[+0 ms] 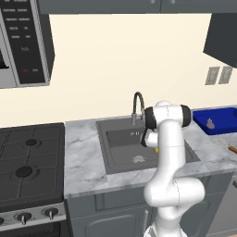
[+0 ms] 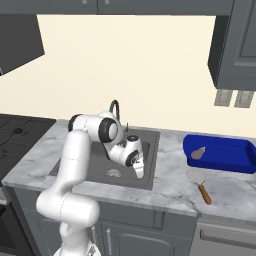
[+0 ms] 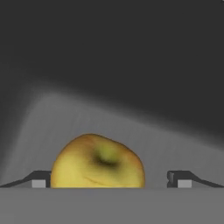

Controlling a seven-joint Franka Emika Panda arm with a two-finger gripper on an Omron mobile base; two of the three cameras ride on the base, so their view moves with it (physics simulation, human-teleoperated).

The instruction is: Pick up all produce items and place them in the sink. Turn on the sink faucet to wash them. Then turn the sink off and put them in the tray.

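A round yellow fruit (image 3: 97, 162) lies on the dark floor of the sink (image 2: 75, 162). My gripper (image 3: 111, 180) is open around the fruit, which sits close to the left fingertip (image 3: 39, 180) with a wide gap to the right one. In the right base view the gripper (image 2: 139, 172) reaches down into the basin's right side. A sliver of the yellow fruit (image 1: 156, 149) peeks out beside the arm. The small eggplant (image 2: 198, 153) rests in the blue tray (image 2: 235, 160) on the counter right of the sink. The dark gooseneck faucet (image 1: 137, 104) stands behind the basin.
A whisk with a wooden handle (image 2: 202, 189) lies on the marble counter in front of the tray. A gas stove (image 1: 28, 162) is left of the sink, with a microwave (image 1: 23, 41) above it. Cabinets hang overhead.
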